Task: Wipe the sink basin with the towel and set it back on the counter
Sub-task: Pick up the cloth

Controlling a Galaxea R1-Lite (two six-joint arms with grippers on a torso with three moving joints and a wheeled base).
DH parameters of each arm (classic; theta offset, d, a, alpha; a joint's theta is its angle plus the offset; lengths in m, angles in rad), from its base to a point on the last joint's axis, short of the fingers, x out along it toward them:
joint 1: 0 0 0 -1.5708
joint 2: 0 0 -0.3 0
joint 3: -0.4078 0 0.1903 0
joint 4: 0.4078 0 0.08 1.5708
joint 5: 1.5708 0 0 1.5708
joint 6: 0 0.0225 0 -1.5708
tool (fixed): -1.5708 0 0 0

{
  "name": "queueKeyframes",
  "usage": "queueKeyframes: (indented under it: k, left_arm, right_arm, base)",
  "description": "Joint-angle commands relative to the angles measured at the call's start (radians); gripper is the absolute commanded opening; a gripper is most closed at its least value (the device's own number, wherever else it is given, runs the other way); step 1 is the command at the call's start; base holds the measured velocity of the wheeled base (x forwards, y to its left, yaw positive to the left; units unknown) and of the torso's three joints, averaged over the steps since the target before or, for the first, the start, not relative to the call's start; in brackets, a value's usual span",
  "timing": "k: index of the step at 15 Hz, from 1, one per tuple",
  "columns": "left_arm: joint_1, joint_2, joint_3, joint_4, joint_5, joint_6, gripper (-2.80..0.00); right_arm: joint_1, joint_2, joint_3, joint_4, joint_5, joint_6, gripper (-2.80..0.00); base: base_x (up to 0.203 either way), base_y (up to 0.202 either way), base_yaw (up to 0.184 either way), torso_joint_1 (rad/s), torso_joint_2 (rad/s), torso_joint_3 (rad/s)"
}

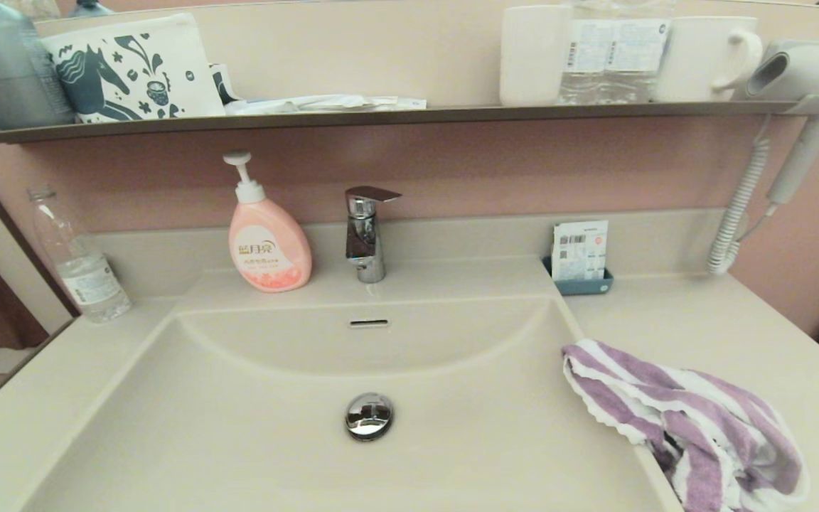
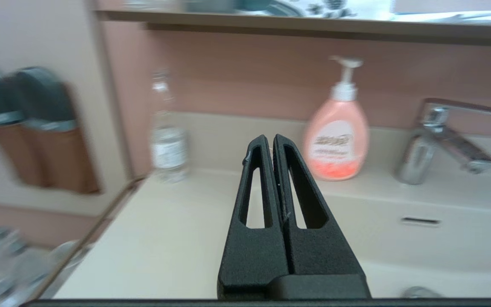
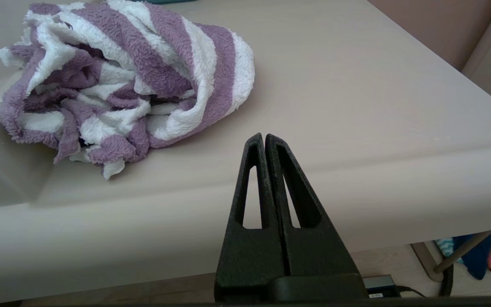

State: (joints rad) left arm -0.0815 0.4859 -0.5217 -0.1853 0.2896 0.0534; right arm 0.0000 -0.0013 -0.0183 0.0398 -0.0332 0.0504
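The purple and white striped towel (image 1: 687,419) lies crumpled on the counter (image 1: 722,334) at the right of the sink basin (image 1: 239,427), one corner hanging over the basin's rim. The basin shows its chrome drain plug (image 1: 368,415) and slot overflow hole (image 1: 369,323). Neither arm shows in the head view. My right gripper (image 3: 264,137) is shut and empty, off the counter's front edge, with the towel (image 3: 122,85) a short way beyond it. My left gripper (image 2: 270,139) is shut and empty over the counter (image 2: 164,238) at the basin's left side.
A pink soap pump bottle (image 1: 267,238) and a chrome tap (image 1: 367,231) stand behind the basin. A clear water bottle (image 1: 79,259) stands at the back left, a small blue card holder (image 1: 580,256) at the back right. A hair dryer (image 1: 800,78) hangs right; the dark shelf (image 1: 381,117) carries cups and a pouch.
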Motion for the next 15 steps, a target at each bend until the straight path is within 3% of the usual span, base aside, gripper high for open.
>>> queueKeyframes:
  k: [1,4,9,15]
  left_arm:
    - [0.051,-0.186,0.049,0.056,-0.005,0.001,-2.80]
    - [0.080,-0.333,0.148,0.146,-0.038,0.000,-2.80]
    - [0.087,-0.479,0.368,0.162,-0.240,0.001,-2.80]
    - [0.088,-0.484,0.506,0.142,-0.275,0.002,-2.80]
  right_arm:
    - [0.000,0.001,0.000,0.000,-0.001,0.000,-2.80]
    - [0.000,0.001,0.000,0.000,-0.001,0.000,-2.80]
    - [0.000,0.001,0.000,0.000,-0.001,0.000,-2.80]
    - [0.000,0.001,0.000,0.000,-0.001,0.000,-2.80]
  base:
    - [0.000,0.000,0.000,0.000,0.00,0.000]
    - [0.000,0.000,0.000,0.000,0.00,0.000]
    - [0.000,0.000,0.000,0.000,0.00,0.000]
    - [0.000,0.000,0.000,0.000,0.00,0.000]
